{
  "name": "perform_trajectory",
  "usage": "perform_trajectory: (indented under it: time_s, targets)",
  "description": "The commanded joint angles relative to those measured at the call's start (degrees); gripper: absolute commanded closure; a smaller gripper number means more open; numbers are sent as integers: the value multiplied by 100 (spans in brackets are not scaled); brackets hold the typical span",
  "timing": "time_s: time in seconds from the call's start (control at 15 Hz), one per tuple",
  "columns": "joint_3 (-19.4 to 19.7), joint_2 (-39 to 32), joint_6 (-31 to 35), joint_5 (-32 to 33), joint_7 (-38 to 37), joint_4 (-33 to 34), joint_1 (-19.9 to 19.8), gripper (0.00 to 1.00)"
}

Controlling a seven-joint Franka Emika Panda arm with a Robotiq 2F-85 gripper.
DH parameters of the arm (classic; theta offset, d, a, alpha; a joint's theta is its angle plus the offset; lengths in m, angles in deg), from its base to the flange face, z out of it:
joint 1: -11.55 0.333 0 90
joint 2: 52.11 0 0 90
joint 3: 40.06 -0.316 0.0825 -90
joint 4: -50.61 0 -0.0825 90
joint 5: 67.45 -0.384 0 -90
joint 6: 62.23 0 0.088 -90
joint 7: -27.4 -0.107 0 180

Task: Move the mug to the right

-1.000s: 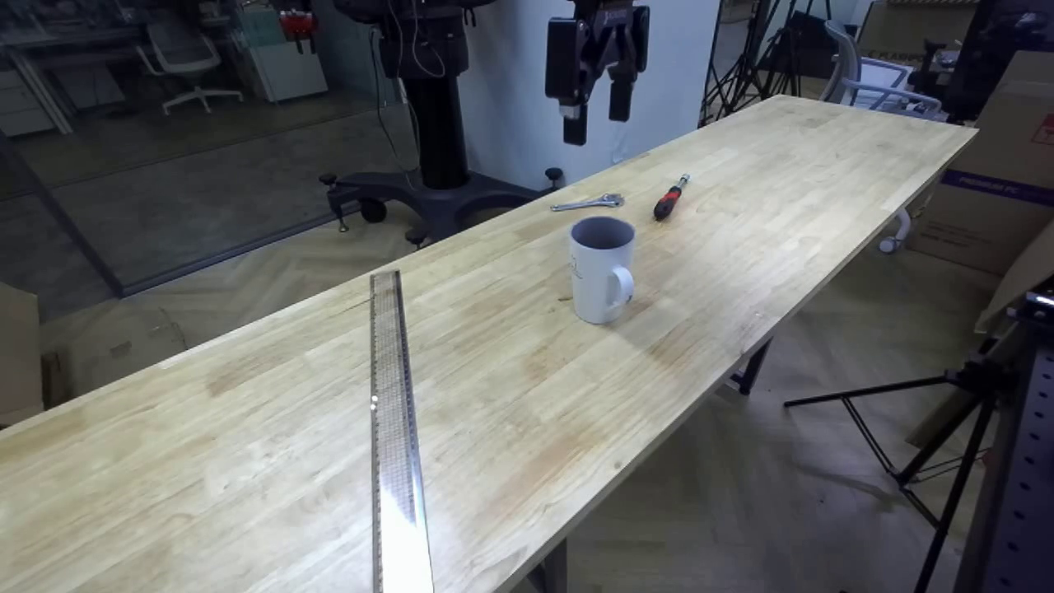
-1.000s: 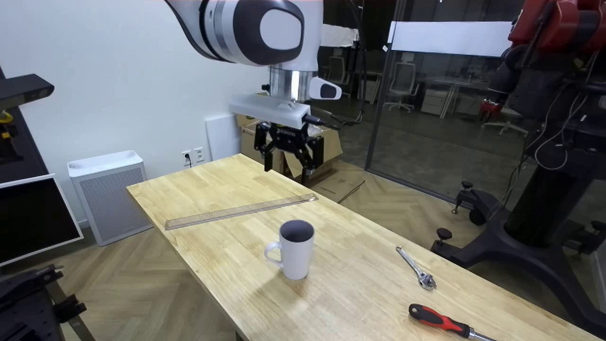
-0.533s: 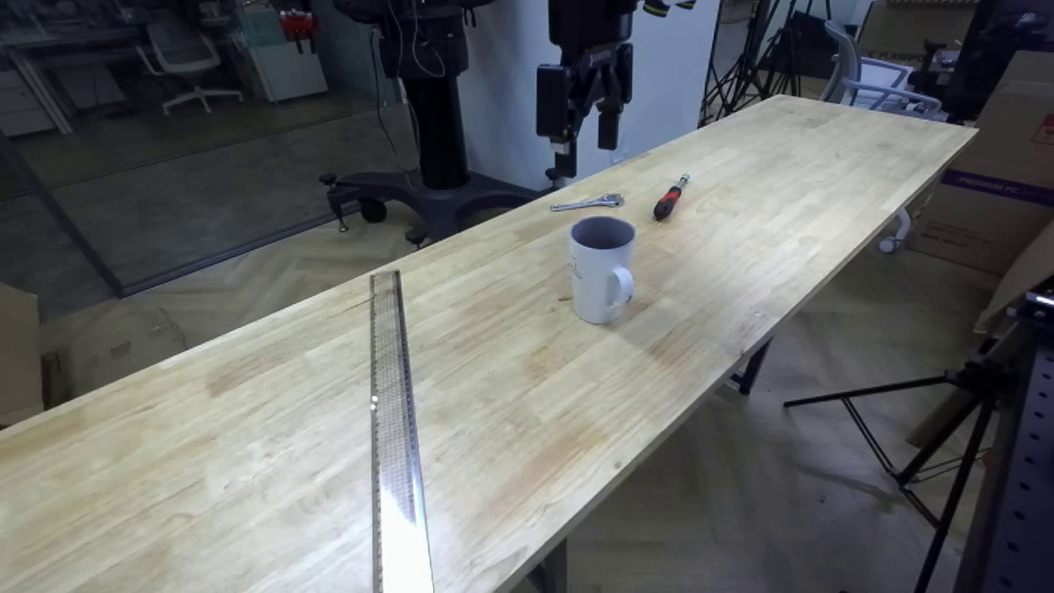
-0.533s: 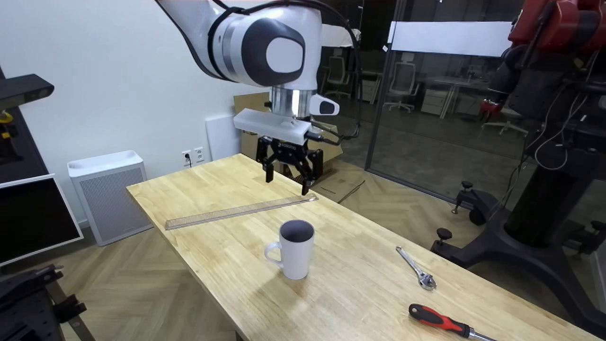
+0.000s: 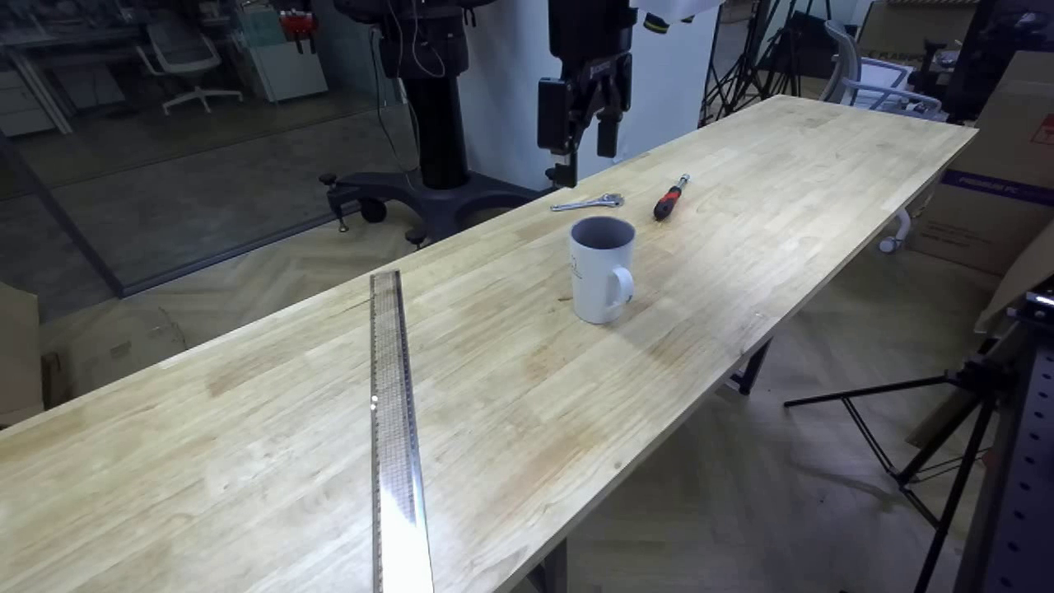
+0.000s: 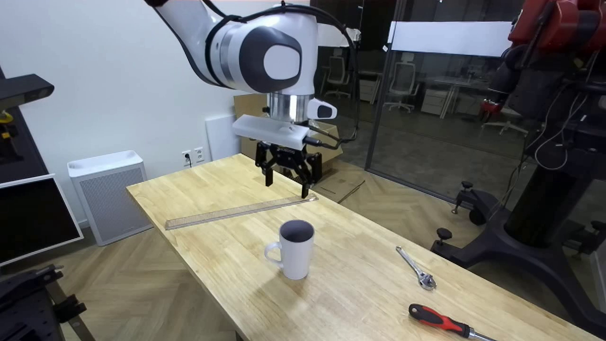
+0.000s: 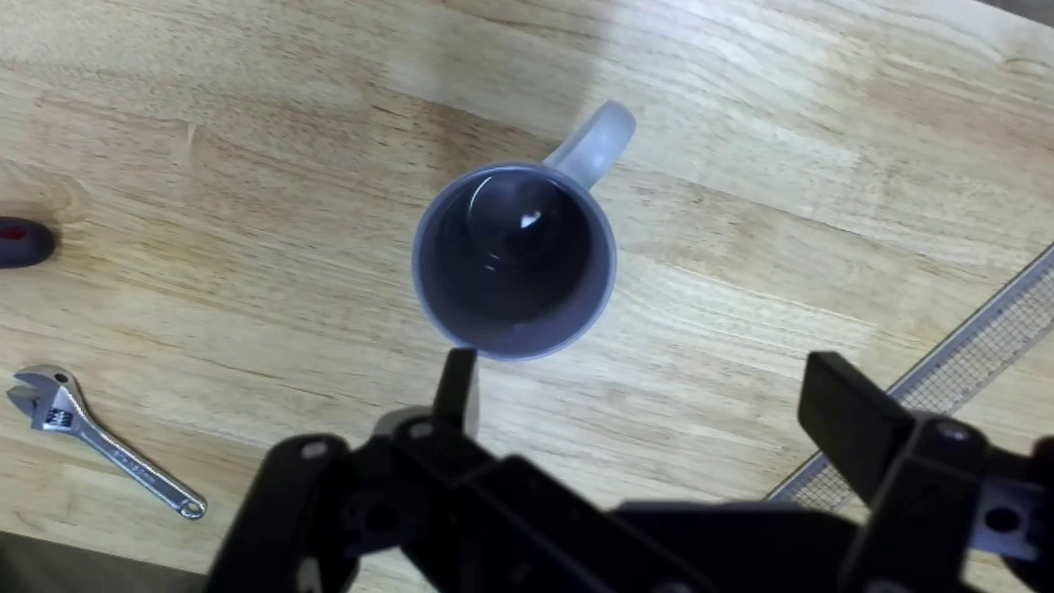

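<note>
The white mug (image 5: 594, 284) with a dark grey inside stands upright on the wooden table, and it also shows in an exterior view (image 6: 296, 259). In the wrist view I look down into the mug (image 7: 512, 268); its handle points up and to the right. My gripper (image 6: 287, 186) is open and empty, fingers pointing down, above the table and apart from the mug. It also shows in an exterior view (image 5: 586, 161). In the wrist view the gripper's fingers (image 7: 642, 361) are wide apart; the left fingertip overlaps the lower mug rim in the picture, the right one lies near the ruler.
A long clear ruler (image 6: 241, 210) lies across the table (image 5: 527, 395). An adjustable wrench (image 6: 417, 270) and a red-and-black screwdriver (image 6: 440, 321) lie on the other side of the mug. A black tripod (image 5: 930, 461) stands beyond the table edge.
My gripper has moved down toward the table, mostly in the first half second and only slightly since. It stays open. The mug, ruler and tools have not moved.
</note>
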Motion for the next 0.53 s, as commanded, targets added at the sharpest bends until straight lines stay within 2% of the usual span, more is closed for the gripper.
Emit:
perform_trajectory:
  time_s: [0.0, 0.27, 0.47]
  targets:
    - [30, 175, 583, 211, -388, -504, 104, 0]
    - [65, 163, 1259, 367, -566, -902, 124, 0]
    - [14, 37, 1514, 280, -476, -1028, 72, 0]
